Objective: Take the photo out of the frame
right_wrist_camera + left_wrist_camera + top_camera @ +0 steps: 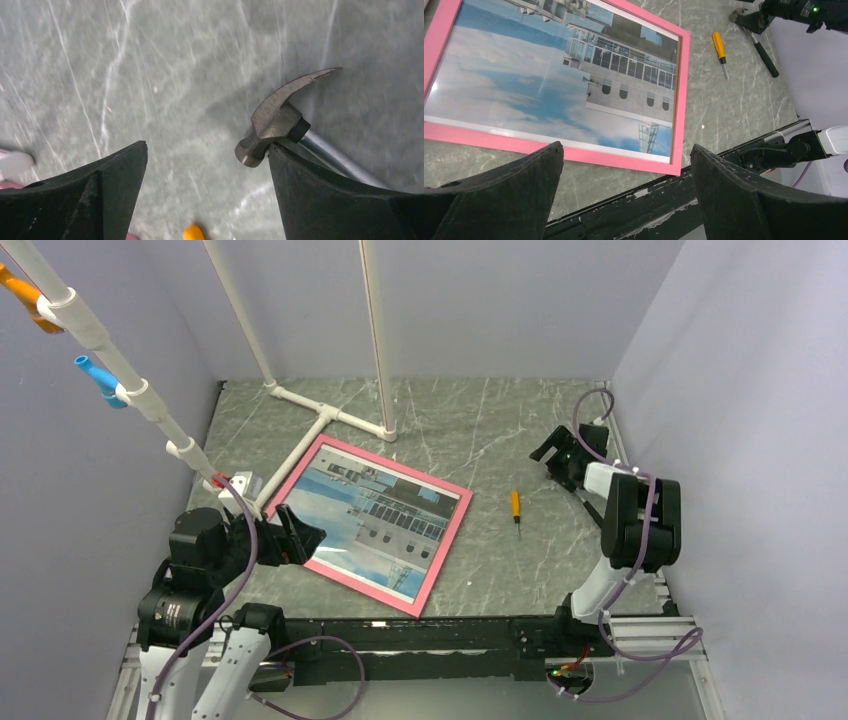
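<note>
The pink frame (446, 548) lies flat and face up in the middle of the table, with the photo (375, 525) of blue sky and a grey-white building still inside it. In the left wrist view the frame (679, 100) and photo (524, 85) fill the upper left. My left gripper (305, 530) hovers open over the frame's near-left corner and holds nothing; from its own camera it (626, 155) sits above the frame's near edge. My right gripper (552, 453) is open at the far right, away from the frame. In its own view the right gripper (207, 150) is empty above the bare table.
An orange-handled screwdriver (516, 506) lies right of the frame. A claw hammer (272, 122) rests on the table beside my right finger. The white pipe stand (320, 425) stands just behind the frame's far-left side. Grey walls close in three sides.
</note>
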{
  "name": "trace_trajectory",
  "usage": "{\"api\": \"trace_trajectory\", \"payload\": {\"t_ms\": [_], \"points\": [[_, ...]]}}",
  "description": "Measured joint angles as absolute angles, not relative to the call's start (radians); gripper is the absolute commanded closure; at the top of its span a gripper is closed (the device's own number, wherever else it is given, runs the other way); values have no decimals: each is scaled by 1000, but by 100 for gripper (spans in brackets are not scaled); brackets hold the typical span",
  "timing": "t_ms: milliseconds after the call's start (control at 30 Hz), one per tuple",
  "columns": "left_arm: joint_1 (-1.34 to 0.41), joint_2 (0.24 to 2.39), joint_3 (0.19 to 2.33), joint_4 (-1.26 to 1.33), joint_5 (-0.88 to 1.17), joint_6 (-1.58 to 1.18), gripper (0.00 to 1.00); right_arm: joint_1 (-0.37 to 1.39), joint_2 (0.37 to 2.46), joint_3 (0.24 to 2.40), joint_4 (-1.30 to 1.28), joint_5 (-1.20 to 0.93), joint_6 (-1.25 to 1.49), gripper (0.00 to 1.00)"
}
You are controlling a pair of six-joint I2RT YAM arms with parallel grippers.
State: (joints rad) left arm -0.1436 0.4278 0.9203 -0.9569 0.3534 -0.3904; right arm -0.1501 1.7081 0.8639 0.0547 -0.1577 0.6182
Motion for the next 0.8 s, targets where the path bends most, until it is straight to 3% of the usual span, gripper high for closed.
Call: {"api": "trace_trajectory", "payload": {"t_ms": [800], "points": [[-144,410,920,-970,351,-413,1,-299,1951,1161,44,-167,712,7]]}}
